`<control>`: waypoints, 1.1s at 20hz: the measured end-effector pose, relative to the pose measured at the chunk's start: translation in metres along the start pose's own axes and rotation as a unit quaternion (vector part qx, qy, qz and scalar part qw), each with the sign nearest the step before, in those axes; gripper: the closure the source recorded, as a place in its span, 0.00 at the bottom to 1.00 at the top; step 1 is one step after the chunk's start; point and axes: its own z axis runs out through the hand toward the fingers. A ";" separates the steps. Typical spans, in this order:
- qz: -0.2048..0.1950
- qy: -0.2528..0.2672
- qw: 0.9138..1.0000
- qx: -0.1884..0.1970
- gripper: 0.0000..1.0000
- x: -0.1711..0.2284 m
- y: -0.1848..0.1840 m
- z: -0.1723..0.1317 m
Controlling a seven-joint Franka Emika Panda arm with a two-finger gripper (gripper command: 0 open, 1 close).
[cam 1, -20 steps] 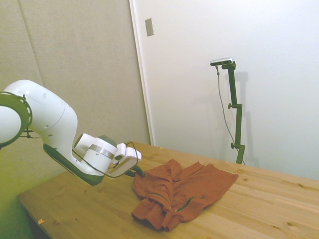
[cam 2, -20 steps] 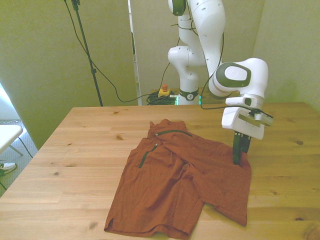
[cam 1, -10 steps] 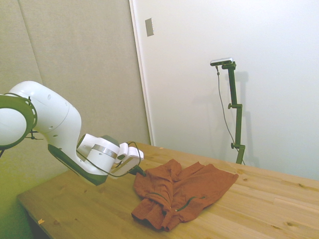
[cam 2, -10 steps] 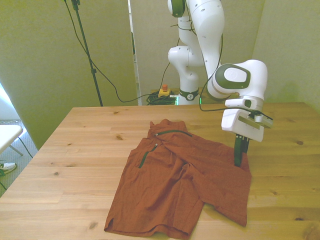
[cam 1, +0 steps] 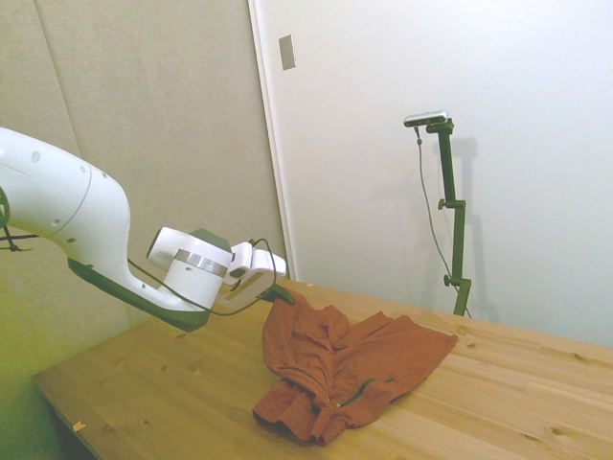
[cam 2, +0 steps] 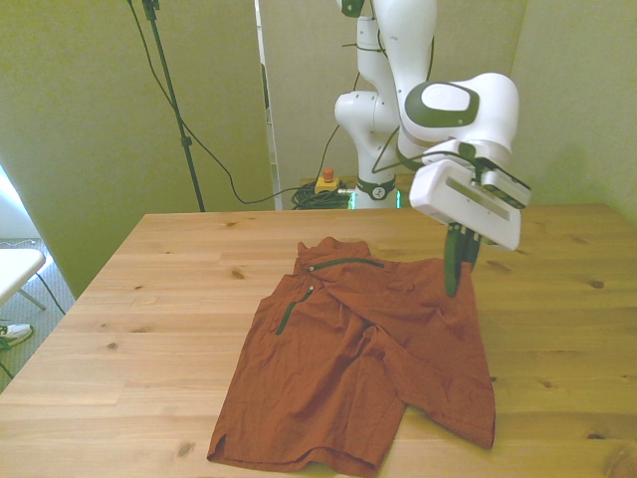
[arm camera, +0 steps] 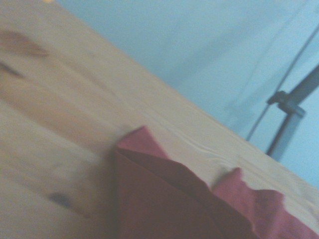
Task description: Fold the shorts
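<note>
- Shorts [cam 2: 348, 368] spread over the middle and lower part of the front view, rust-orange, with thin dark green lines near the upper edge; in the side view, rumpled in the lower centre of the frame on the wooden table [cam 2: 139, 299].
- Gripper [cam 2: 454, 289] at the right of centre in the front view, dark fingers pointing down, closed on the cloth edge at the front view's right (no gap visible between the fingers).
- In the side view, gripper [cam 1: 283, 297] left of centre, with one corner of the shorts [cam 1: 335, 369] drawn up into a peak off the table, the rest lying on the wood.
- Wrist view: blurred, only a pointed fold of the shorts [arm camera: 164, 199] over the table [arm camera: 55, 124] (no fine detail readable).
- Step in hand, as judged: lifting the pinched edge to begin the first fold.
- Next move, as judged: carrying that edge across toward the front view's left, over the flat part, high enough not to drag the lower layer.
- Also needed: releasing only when the two edges lie near each other.
- Risk: thin cloth slipping out of the fingers, or the whole garment sliding on the smooth wood.
</note>
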 end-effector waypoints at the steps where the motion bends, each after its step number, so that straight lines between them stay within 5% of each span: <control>1: 0.011 0.003 1.000 -0.006 1.00 0.009 0.015 0.003; 9: 0.058 0.019 0.997 -0.053 1.00 0.074 0.103 0.039; 20: 0.094 0.005 0.993 -0.074 1.00 0.120 0.172 0.099; 21: 0.101 0.002 0.992 -0.078 0.00 0.123 0.181 0.106; 22: 0.111 -0.002 0.990 -0.082 0.00 0.126 0.191 0.113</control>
